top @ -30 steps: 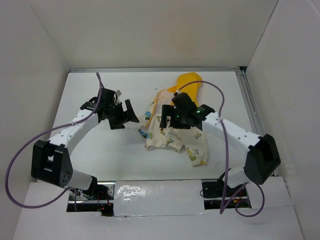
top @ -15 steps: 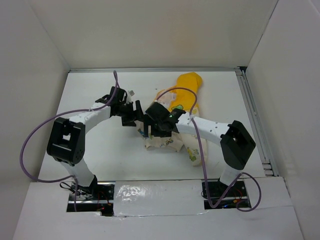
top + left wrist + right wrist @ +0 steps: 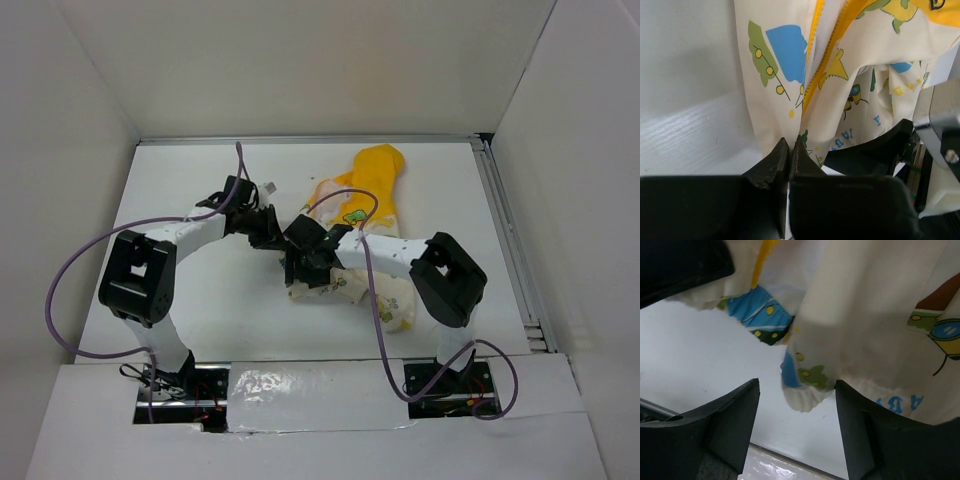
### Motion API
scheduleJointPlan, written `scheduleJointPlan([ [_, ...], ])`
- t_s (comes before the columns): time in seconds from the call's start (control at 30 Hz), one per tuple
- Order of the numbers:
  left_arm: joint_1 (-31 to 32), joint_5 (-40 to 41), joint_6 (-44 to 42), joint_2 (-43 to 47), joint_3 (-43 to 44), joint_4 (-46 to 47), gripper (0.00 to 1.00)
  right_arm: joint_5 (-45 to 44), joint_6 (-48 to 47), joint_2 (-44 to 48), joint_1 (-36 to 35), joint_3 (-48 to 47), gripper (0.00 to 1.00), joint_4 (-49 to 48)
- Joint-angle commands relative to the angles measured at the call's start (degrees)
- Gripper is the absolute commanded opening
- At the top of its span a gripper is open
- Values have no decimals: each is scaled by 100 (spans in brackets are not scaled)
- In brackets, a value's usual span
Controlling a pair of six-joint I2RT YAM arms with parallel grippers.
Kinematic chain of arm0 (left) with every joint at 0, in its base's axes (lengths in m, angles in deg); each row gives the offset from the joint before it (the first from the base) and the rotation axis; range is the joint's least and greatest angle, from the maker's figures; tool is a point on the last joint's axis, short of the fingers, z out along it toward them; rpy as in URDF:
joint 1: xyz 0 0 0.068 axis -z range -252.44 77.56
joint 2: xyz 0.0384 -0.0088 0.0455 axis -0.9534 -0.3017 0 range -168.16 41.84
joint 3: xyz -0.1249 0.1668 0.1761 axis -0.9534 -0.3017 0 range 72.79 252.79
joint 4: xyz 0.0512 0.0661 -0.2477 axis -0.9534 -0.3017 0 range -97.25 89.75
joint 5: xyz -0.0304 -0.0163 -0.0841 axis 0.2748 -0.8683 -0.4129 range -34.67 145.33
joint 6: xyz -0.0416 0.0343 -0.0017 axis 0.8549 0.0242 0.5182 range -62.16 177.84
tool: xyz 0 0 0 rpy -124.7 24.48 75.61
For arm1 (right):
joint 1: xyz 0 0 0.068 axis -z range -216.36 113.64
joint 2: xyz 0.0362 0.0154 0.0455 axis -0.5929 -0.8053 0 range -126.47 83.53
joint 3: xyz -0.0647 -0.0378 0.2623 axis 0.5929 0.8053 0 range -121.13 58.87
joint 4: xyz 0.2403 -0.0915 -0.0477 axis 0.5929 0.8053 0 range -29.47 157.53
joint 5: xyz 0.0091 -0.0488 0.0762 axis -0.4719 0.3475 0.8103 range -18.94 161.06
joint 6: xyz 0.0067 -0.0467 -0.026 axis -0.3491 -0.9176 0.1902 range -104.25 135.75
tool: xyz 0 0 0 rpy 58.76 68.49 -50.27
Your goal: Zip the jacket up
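Note:
The jacket [image 3: 365, 290] lies mid-table, cream with cartoon prints, its yellow hood [image 3: 378, 165] pointing to the back. My left gripper [image 3: 272, 235] is at the jacket's lower left edge. In the left wrist view it [image 3: 791, 146] is shut on the cream hem just below the yellow zipper [image 3: 810, 75], which runs up the open front. My right gripper [image 3: 300, 268] sits close beside it, slightly nearer. In the right wrist view it [image 3: 797, 402] is open, and a hem corner of the jacket [image 3: 807, 390] hangs between its fingers.
White walls enclose the table [image 3: 200, 310] on three sides. A metal rail [image 3: 505, 225] runs along the right edge. Purple cables [image 3: 70, 290] loop off both arms. A silver taped strip [image 3: 310, 385] marks the near edge between the arm bases.
Both grippers moved in to the jacket's lower left edge, the right arm swinging left across the jacket. The left gripper went from open to shut on the hem; the right jaws narrowed a little.

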Motion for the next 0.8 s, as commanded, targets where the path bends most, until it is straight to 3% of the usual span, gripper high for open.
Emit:
scheduleJointPlan([
  [0.0, 32, -162, -140, -39, -140, 198, 0, -102, 235, -55, -6, -70, 68, -94],
  [0.13, 41, -179, -167, 66, -272, 260, 0, -111, 297, -63, -7, 72, 51, -227],
  [0.5, 58, -215, 9, 523, -694, 304, 0, -164, 411, -468, -103, -130, 48, -139],
  [0.53, 67, -197, 26, 541, -729, 295, 0, -208, 411, -468, -112, -130, 44, -148],
  [0.6, 67, -197, 70, 603, -791, 313, 0, -269, 385, -459, -156, -139, 13, -113],
  [0.63, 76, -206, 70, 638, -817, 322, 0, -304, 358, -433, -156, -113, 2, -122],
  [0.77, 102, -189, 88, 805, -931, 278, 0, -130, 200, 223, 37, 404, 0, -288],
])
